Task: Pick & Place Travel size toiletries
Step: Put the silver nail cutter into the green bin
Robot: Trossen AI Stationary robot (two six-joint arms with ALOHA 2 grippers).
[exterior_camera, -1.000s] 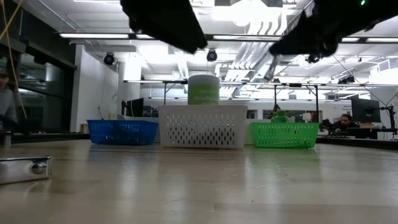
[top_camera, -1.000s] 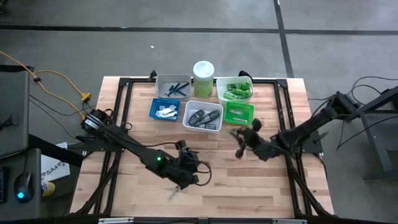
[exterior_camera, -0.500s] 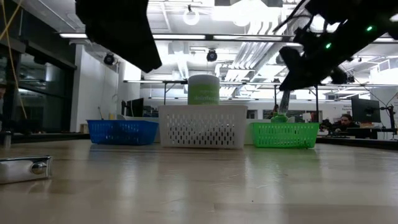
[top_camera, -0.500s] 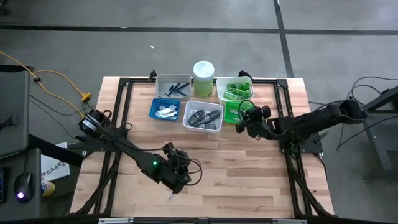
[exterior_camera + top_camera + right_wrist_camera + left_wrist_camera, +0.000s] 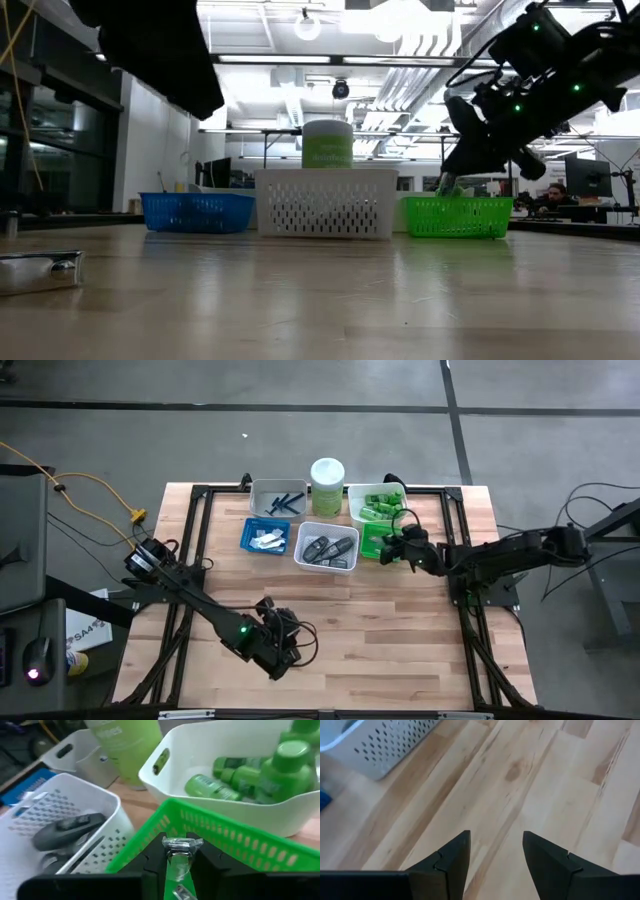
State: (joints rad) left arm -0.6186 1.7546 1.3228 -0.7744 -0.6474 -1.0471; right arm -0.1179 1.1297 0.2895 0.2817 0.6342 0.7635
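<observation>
Toiletries fill most of the trays at the far middle of the table (image 5: pixel 330 610) in the high view: thin blue razors (image 5: pixel 285 501) in the grey tray (image 5: pixel 262 491), white packets (image 5: pixel 268 539) in the blue tray (image 5: pixel 250 528), dark grey oval cases (image 5: pixel 326 549) in the white perforated basket (image 5: pixel 305 558), and green tubes (image 5: pixel 378 506) in the white tub (image 5: pixel 352 492). A tall pale-green canister with a white lid (image 5: pixel 327 484) stands between the grey tray and the tub. The right tool (image 5: pixel 392 548) reaches over the green mesh basket (image 5: pixel 372 540). The left tool (image 5: pixel 277 665) hangs low over bare wood at the near left.

In the low view, a silver metal clipper (image 5: pixel 40 271) lies flat on the table at the near left, long axis across the picture. The right tool (image 5: pixel 450 181) dips to the green mesh basket's (image 5: pixel 458 216) rim.

The left wrist view shows the left tool (image 5: pixel 495 857) spread and empty above the planks, a corner of the white perforated basket (image 5: pixel 380 742) beyond.

In the right wrist view, the right tool (image 5: pixel 177 857) pinches a small clear packet (image 5: pixel 180 856) between its fingers, its long axis running upright along the fingers, directly above the green mesh basket (image 5: pixel 225 840). The green tubes (image 5: pixel 235 782) lie on their sides in the white tub (image 5: pixel 200 750), and a dark grey oval case (image 5: pixel 67 827) lies in the white perforated basket (image 5: pixel 107 807).
</observation>
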